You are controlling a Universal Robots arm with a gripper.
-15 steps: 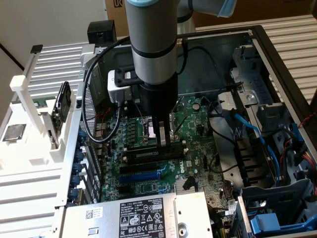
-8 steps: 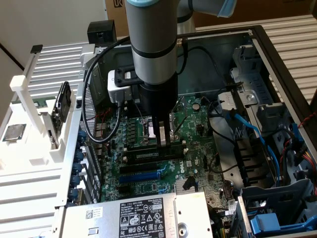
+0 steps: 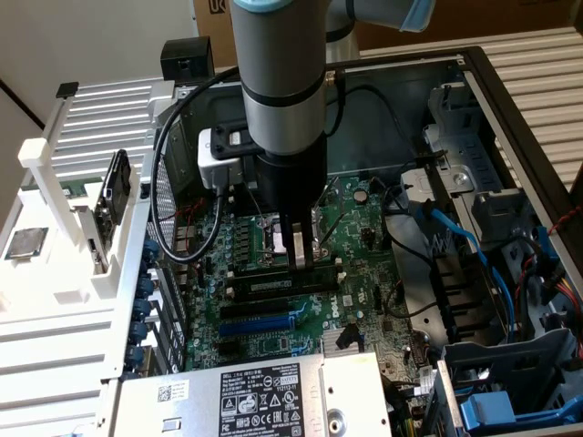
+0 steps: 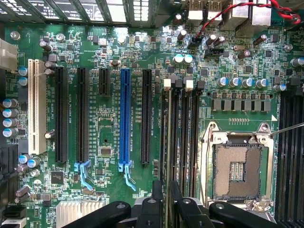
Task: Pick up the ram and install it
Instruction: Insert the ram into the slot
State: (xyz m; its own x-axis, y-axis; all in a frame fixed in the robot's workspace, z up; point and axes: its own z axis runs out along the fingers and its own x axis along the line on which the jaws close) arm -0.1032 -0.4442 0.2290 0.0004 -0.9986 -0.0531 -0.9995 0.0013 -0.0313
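- Ram sits lengthwise in a black memory slot on the motherboard, just beside the CPU socket and well in from the board's edges.
- End effector hangs upright over the ram's middle, jaws parted wider than the stick, one finger on each side of it.
- Blue slot runs parallel nearby, on the side away from the socket.

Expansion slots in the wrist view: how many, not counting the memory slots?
6, in a row: white slot outermost, then two long black slots, short black slot, blue slot, and last black slot beside the memory slots. None seems hidden.
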